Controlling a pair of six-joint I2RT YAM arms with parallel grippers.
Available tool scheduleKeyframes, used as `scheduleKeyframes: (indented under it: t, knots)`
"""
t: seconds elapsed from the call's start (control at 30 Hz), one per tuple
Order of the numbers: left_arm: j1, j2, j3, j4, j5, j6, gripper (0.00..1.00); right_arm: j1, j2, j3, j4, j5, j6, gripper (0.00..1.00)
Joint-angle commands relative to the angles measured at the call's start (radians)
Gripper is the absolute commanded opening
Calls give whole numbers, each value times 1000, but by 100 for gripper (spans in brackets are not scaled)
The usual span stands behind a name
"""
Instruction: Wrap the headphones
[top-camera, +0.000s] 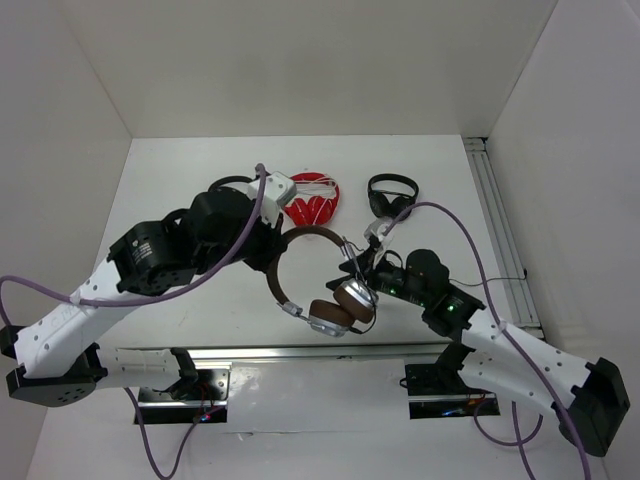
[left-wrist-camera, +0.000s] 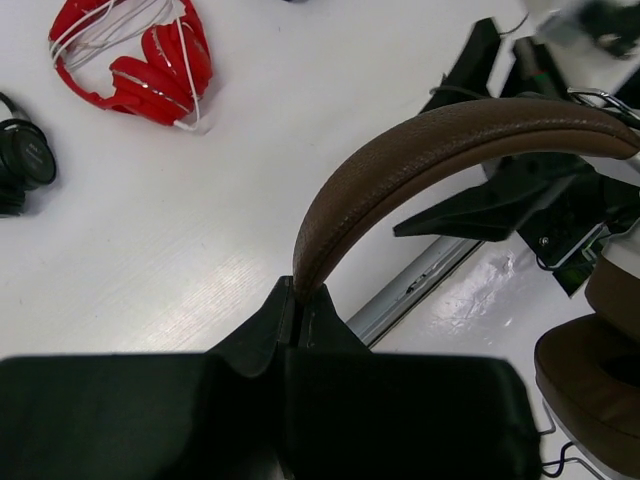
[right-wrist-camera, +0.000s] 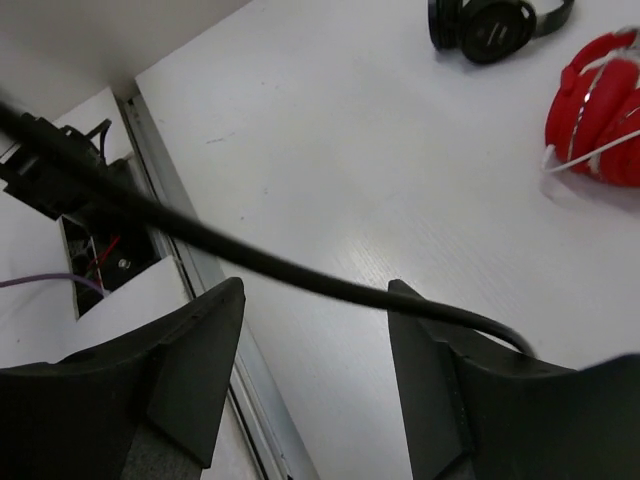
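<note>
Brown headband (left-wrist-camera: 450, 140) of the headphones (top-camera: 325, 285) was pinched near the middle in the left gripper (left-wrist-camera: 298, 300), cups (left-wrist-camera: 590, 370) hung beyond the jaws. Right gripper (right-wrist-camera: 315, 370) was held wide, cable (right-wrist-camera: 250, 258) laid across its gap, ungripped. Cable could be missed on closing; headband could be levered out by cup weight.

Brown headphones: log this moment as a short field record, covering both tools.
headphones: brown headband, silver-and-brown cups, between the two arms
left tool: shut on the middle of the headband
right tool: open, a black cable crossing between its fingers
other pairs: red pair and black pair, further back on the table
</note>
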Motion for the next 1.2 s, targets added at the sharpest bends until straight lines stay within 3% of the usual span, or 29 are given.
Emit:
scheduleKeyframes:
  t: [0.0,0.2,0.47,0.73,0.87,0.97,1.17]
  knots:
    - [31,-4,51,23,-34,-77,0,15,-89,84,-115,65,-73,67]
    - [62,-4,81,4,-14,-100,0,15,-149,75,-119,105,-52,68]
    - [71,-4,125,-37,-4,-109,0,15,-220,14,-25,385,-18,77]
    - [90,-4,148,-69,-23,-127,0,15,-132,32,5,366,-36,77]
    - [114,-14,148,-79,-34,-150,0,15,-123,75,-31,133,-75,77]
    - [134,-14,157,-79,-44,-172,0,15,-123,84,-54,93,-75,77]
    - [157,-23,157,-79,-63,-224,0,15,-250,94,-128,89,-75,77]
